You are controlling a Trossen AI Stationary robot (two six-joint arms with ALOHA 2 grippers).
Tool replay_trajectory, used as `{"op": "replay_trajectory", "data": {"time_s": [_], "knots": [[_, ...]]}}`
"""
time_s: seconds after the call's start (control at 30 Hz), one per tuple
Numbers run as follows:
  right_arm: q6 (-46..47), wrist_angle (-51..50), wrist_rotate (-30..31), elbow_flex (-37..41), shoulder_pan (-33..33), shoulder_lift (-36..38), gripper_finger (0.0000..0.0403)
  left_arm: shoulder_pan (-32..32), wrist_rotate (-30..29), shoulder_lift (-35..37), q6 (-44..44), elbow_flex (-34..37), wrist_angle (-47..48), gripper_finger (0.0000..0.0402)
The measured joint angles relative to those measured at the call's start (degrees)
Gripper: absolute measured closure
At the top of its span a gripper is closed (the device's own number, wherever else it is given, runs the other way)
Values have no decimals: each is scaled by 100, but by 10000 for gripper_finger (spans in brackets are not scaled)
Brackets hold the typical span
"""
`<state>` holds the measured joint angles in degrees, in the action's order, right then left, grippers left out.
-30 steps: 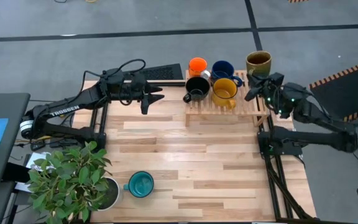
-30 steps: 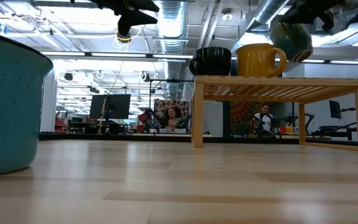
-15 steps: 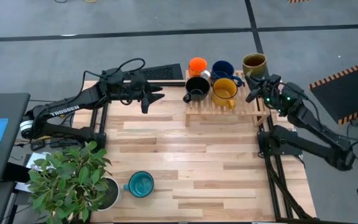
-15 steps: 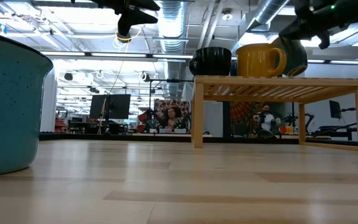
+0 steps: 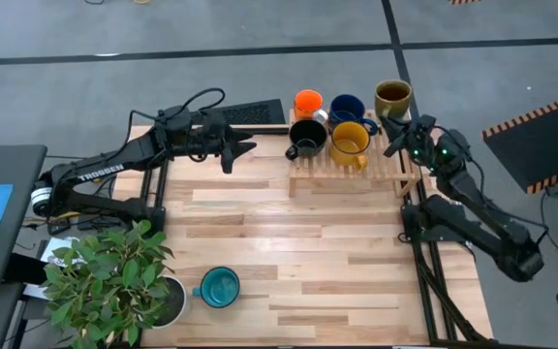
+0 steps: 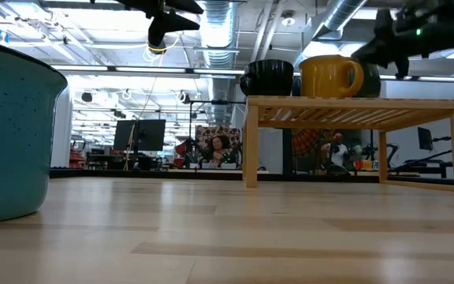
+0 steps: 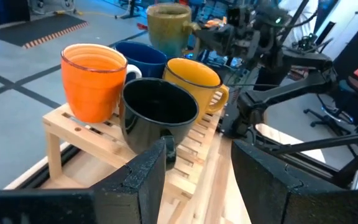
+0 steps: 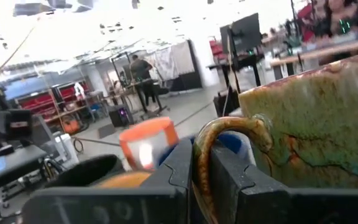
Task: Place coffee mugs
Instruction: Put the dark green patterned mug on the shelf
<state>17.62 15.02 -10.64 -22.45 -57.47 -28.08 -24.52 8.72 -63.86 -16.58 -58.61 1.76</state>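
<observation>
Right wrist view best shows right end effector pinching olive-brown mug handle.

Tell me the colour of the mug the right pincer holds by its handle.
Olive-brown mug, mottled with green; clearest in the right wrist view.

A rack sits at the surface's twelve o'clock carrying four mugs. At its one o'clock the right claw holds a fifth mug. At seven o'clock a sixth mug stands beside a plant.
</observation>
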Motion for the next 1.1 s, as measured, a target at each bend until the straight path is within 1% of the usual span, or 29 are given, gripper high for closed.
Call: {"op": "replay_trajectory", "data": {"time_s": [0.13,0.27,0.5,0.87,1.1], "knots": [[234,197,-223,273,-345,29,345,1,-12,0,-41,0,0,235],[436,643,-598,493,-593,31,345,1,-106,0,-54,0,2,235],[288,681,-901,489,-832,-30,345,1,-165,0,-72,2,-7,235],[9,750,-1186,485,-914,-576,345,1,-189,0,-184,2,-31,235],[-38,677,-1263,480,-912,-587,348,1,-167,0,-299,1,-31,235]]}}
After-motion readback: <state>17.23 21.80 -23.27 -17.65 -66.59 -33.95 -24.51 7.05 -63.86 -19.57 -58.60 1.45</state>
